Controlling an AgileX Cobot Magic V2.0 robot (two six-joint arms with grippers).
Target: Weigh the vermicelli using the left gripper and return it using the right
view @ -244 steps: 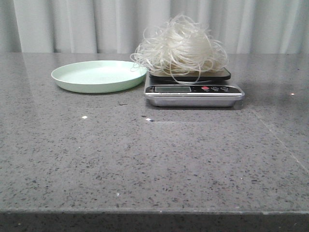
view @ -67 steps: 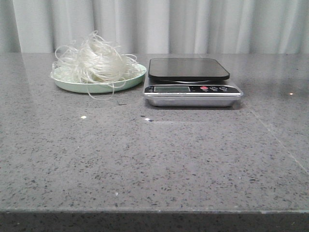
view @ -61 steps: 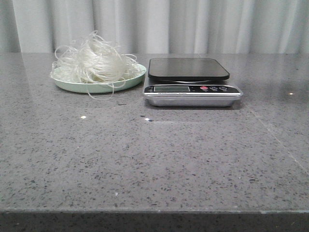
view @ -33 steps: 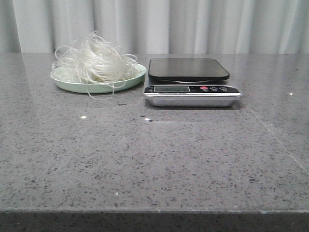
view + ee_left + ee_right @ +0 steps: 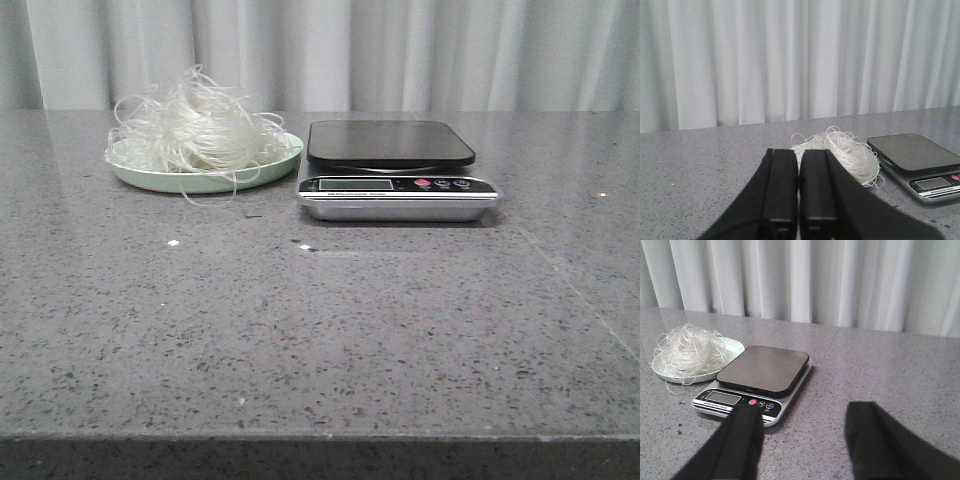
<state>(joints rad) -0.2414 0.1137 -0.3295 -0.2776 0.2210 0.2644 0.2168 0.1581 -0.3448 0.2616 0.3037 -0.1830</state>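
Front camera looks low across the table; both wrist cameras face the curtain, sharing the scale [image 5: 398, 170] [image 5: 918, 163] [image 5: 756, 381]

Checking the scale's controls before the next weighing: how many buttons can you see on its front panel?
3 on the scale front panel, right of the display: a red button nearest the display, then two dark buttons beside it. None looks hidden.
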